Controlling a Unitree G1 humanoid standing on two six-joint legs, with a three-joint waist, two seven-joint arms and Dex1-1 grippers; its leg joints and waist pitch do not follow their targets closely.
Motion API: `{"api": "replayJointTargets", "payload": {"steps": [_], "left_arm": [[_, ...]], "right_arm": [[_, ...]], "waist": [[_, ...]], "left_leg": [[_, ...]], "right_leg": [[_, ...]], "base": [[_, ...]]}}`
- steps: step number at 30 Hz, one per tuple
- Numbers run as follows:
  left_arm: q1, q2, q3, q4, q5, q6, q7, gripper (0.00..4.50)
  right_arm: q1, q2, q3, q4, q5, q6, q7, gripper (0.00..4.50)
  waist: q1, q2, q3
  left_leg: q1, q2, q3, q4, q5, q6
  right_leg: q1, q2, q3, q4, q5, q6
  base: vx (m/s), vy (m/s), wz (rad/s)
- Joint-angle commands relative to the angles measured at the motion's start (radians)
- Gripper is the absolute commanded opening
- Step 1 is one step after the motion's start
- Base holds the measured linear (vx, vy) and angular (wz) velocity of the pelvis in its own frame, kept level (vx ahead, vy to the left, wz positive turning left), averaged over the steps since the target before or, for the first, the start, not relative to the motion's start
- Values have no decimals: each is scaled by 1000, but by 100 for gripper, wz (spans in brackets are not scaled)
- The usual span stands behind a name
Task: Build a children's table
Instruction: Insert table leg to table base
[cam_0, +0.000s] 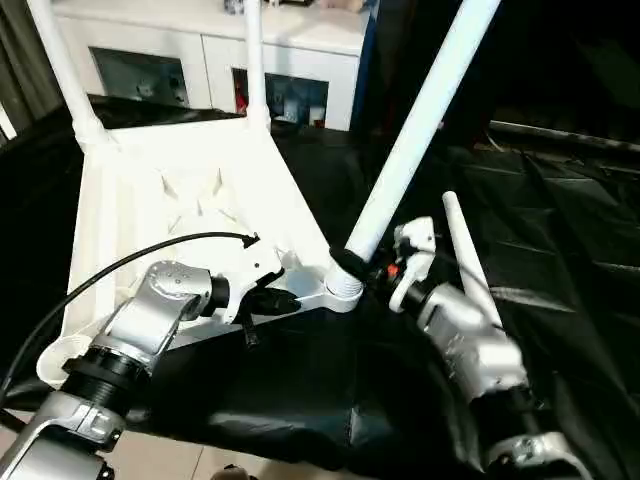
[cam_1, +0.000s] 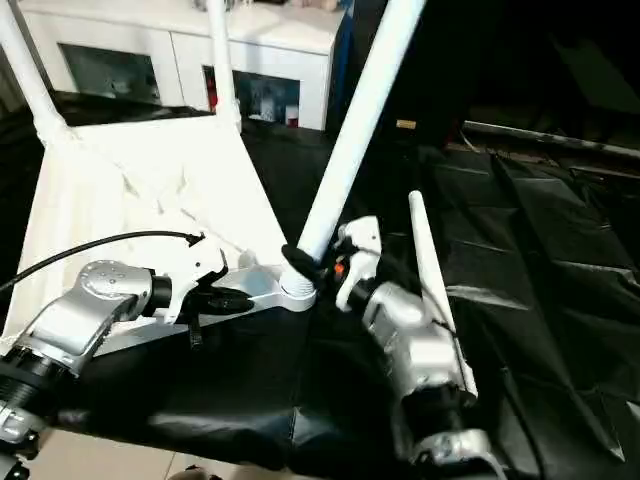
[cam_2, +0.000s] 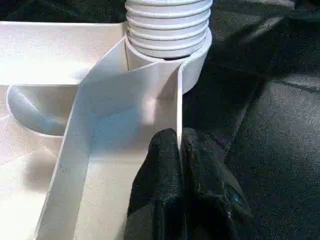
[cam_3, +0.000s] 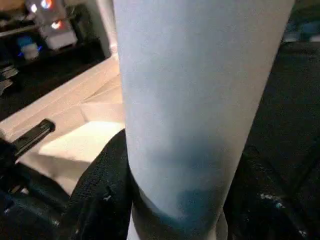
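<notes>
While the left gripper (cam_2: 179, 165) pinches the tabletop (cam_0: 180, 190) rim, the right gripper (cam_0: 350, 268) clasps the tilted leg (cam_0: 415, 130) just above its socket (cam_0: 342, 292).

Light falls from above onto the upturned white plastic tabletop (cam_0: 180, 190), whose ribbed underside glares almost featureless, while the black cloth-draped table (cam_0: 560, 230) around it stays dim, with only pale sheen along its creases. The tilted white tube leg (cam_1: 355, 120) rising beside that tabletop's near corner is brightly lit along its length in the head views and turns grey-blue and soft in the right wrist view. The white cabinet with glass doors (cam_0: 200, 60) behind the tabletop is washed out on top, and its glass panes show dim reflections.
</notes>
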Motion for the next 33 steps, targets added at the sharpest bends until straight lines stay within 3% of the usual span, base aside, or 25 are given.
{"api": "replayJointTargets", "payload": {"steps": [1,5,7,9,10,11,12,13,15,16,17,21,24,29,33], "left_arm": [[-40,-14,18,-23,-11,-30,-10,0],[-38,-9,7,-19,-7,-37,-29,0],[-36,-3,-1,-19,3,-47,-35,0],[-36,4,-7,-16,14,-59,-37,0],[-37,5,-8,-13,17,-64,-37,0],[-37,6,-9,-10,19,-67,-37,0],[-37,6,-9,-10,19,-67,-37,0],[-38,5,-10,-6,22,-73,-37,0],[-39,4,-7,-2,21,-74,-36,0],[-38,1,-6,-3,21,-74,-34,0],[-36,0,-5,-5,20,-75,-35,0],[-29,-4,-1,-4,11,-89,-48,0],[-7,-1,-3,-22,-12,-114,-101,0],[30,30,-43,-69,-38,-148,-222,0],[33,42,-50,-86,-40,-143,-245,0]], "right_arm": [[44,-10,-5,85,-54,21,-41,191],[42,-26,34,93,-85,-6,-34,191],[29,-52,82,86,-127,-7,-4,191],[15,-73,115,79,-155,-1,22,191],[3,-83,128,74,-163,11,36,191],[-8,-90,138,69,-166,26,50,191],[-8,-90,138,69,-166,26,50,191],[-23,-101,152,64,-167,41,76,191],[-30,-108,162,68,-171,42,97,191],[-31,-118,173,71,-173,38,122,191],[-27,-124,177,73,-167,34,132,191],[-8,-133,172,94,-152,27,154,191],[15,-141,173,101,-139,16,207,191],[50,-177,199,85,-114,-7,343,191],[57,-191,211,85,-116,-16,378,191]], "waist": [[-3,29,-59],[-4,29,-59],[-6,21,-58],[-6,23,-58],[-9,12,-57],[-8,19,-57],[-7,19,-57],[-7,12,-57],[-7,14,-57],[-11,-4,-57],[-6,6,-58],[-5,0,-58],[-3,2,-59],[-2,3,-62],[-2,4,-62]], "left_leg": [[34,19,-15,-90,-478,-76],[32,19,-14,-90,-470,-74],[30,18,-11,-91,-461,-69],[28,18,-12,-91,-456,-67],[27,18,-11,-91,-453,-64],[29,18,-11,-90,-448,-64],[32,18,-10,-89,-456,-65],[30,19,-12,-89,-458,-62],[31,20,-12,-90,-459,-61],[29,21,-9,-89,-454,-55],[28,21,-10,-89,-438,-54],[27,21,-8,-90,-424,-49],[27,22,-8,-91,-427,-46],[27,25,-8,-96,-424,-40],[33,25,-10,-99,-466,-52]], "right_leg": [[18,-55,32,-98,-392,-171],[17,-54,33,-96,-369,-175],[18,-53,34,-96,-370,-173],[20,-54,34,-97,-383,-166],[20,-53,33,-99,-392,-161],[18,-54,35,-99,-401,-158],[15,-56,36,-101,-412,-157],[17,-57,35,-101,-423,-154],[15,-56,35,-102,-422,-152],[15,-55,34,-103,-422,-151],[16,-57,35,-100,-411,-154],[16,-56,35,-98,-388,-159],[17,-57,36,-101,-389,-156],[21,-53,34,-95,-315,-176],[18,-53,33,-98,-340,-177]], "base": [[0,0,0],[0,0,0],[0,0,0],[0,0,0],[0,0,0],[0,0,0],[0,0,0],[0,0,0],[0,0,0],[0,0,0],[0,0,0],[0,0,0],[0,0,0],[0,0,0],[0,0,0]]}}
